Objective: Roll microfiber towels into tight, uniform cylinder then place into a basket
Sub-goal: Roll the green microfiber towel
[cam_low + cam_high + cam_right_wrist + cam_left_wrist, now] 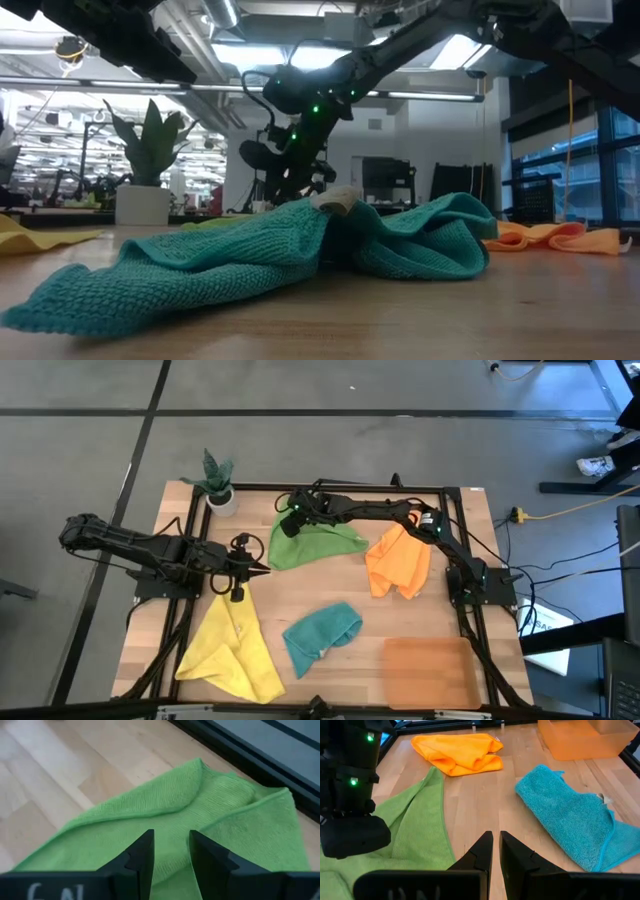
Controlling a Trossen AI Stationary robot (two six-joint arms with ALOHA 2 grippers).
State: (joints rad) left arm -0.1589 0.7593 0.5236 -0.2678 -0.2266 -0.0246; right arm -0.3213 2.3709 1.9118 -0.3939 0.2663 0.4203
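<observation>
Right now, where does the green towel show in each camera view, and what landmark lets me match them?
High view: green towel at table's rear centre, under the right gripper.
Low view: mostly hidden behind the teal towel; I cannot pick it out.
Left wrist view: picture's lower left.
Right wrist view: fills the picture's middle.
Shared landmark: the orange towel beside it, also visible in the left wrist view.

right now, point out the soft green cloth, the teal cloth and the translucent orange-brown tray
soft green microfiber cloth (pixel 312 544), high view, middle of the spread fabric
teal microfiber cloth (pixel 320 634), high view, centre of the crumpled heap
translucent orange-brown tray (pixel 428 672), high view, bare floor of the tray
</observation>
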